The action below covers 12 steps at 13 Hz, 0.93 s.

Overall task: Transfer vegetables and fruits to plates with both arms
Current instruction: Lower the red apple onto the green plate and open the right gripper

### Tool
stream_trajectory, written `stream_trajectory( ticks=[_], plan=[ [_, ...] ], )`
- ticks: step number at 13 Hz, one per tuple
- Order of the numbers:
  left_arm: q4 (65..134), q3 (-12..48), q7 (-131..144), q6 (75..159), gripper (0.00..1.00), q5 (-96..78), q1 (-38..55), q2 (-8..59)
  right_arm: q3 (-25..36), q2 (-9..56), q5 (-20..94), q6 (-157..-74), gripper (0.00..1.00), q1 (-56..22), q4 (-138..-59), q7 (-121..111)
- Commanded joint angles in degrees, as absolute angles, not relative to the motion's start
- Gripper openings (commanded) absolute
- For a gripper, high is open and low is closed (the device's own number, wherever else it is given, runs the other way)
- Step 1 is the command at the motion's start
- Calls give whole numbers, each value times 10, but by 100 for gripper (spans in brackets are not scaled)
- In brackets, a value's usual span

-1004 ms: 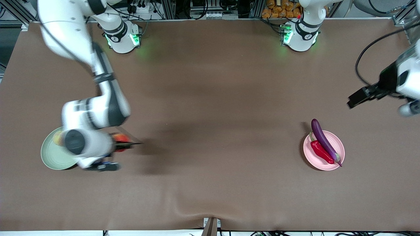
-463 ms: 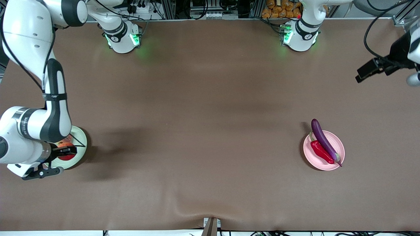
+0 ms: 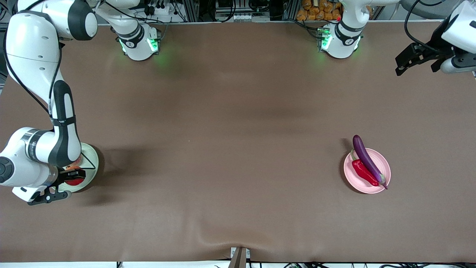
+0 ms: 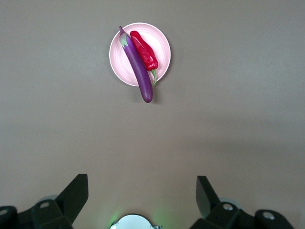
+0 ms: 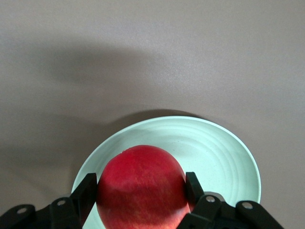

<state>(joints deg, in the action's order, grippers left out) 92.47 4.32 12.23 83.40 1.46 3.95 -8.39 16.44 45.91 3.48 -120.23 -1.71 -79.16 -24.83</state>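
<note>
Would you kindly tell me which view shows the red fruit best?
The right wrist view: the red fruit is in its lower middle, held over the green plate. The front view shows a sliver under the arm; the left wrist view shows none.

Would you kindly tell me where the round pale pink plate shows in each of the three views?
Front view: the round pale pink plate lies toward the left arm's end of the table, under the long purple eggplant.
Left wrist view: the plate's rim shows beside the same eggplant.
Right wrist view: not in it.
Shared landmark: the red chili pepper beside the eggplant.
</note>
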Motion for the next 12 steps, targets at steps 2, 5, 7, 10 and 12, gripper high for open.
stream_trajectory(
  ticks=[2, 5, 7, 10, 12],
  plan=[
    [940, 43, 104, 843, 100, 26, 39, -96, 160, 470, 78, -1225, 95, -11, -792, -275],
    [944, 40, 85, 839, 100, 25, 22, -100, 160, 471, 93, -1229, 100, -11, -802, -276],
    [944, 40, 83, 838, 100, 25, 18, -100, 160, 461, 93, -1222, 100, -18, -797, -276],
    [943, 40, 83, 838, 100, 25, 18, -99, 162, 424, 92, -1126, 100, -51, -764, -271],
    [943, 40, 82, 838, 100, 25, 18, -99, 156, 395, 125, -1080, 100, -59, -734, -272]
  ],
)
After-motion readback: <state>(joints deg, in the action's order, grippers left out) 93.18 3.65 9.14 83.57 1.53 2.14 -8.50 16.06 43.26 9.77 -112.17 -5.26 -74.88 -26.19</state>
